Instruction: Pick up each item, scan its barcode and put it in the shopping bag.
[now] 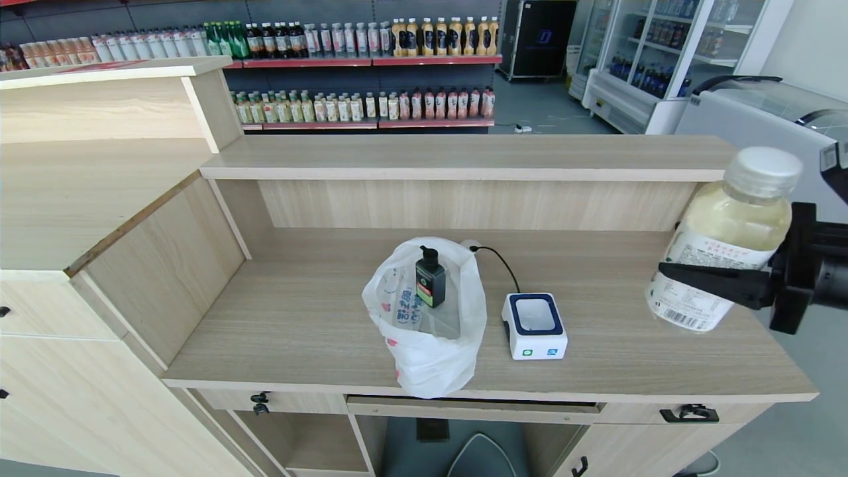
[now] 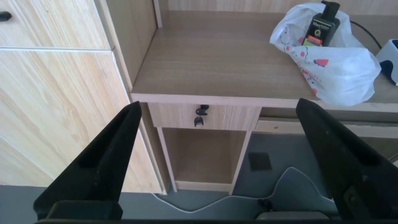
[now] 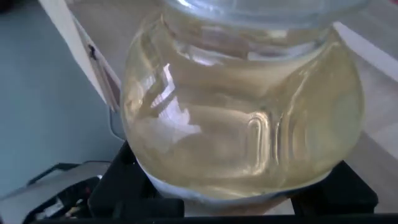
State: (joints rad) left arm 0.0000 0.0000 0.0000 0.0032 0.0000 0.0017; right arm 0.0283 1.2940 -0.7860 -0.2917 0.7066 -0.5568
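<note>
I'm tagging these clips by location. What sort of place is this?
Most likely a small shop's checkout counter: drink shelves and glass-door fridges behind, a barcode scanner beside a shopping bag on it.

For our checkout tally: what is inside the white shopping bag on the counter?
A dark pump bottle stands inside the shopping bag, at its open mouth. Anything lower is covered by plastic.

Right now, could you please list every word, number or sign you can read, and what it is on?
None can be quoted.
Drink bottle label: red print and barcode, too small to read.
Shopping bag: blue characters, blurred.
Black pump bottle label: unreadable.
Scanner: two small icons, no legible text.
</note>
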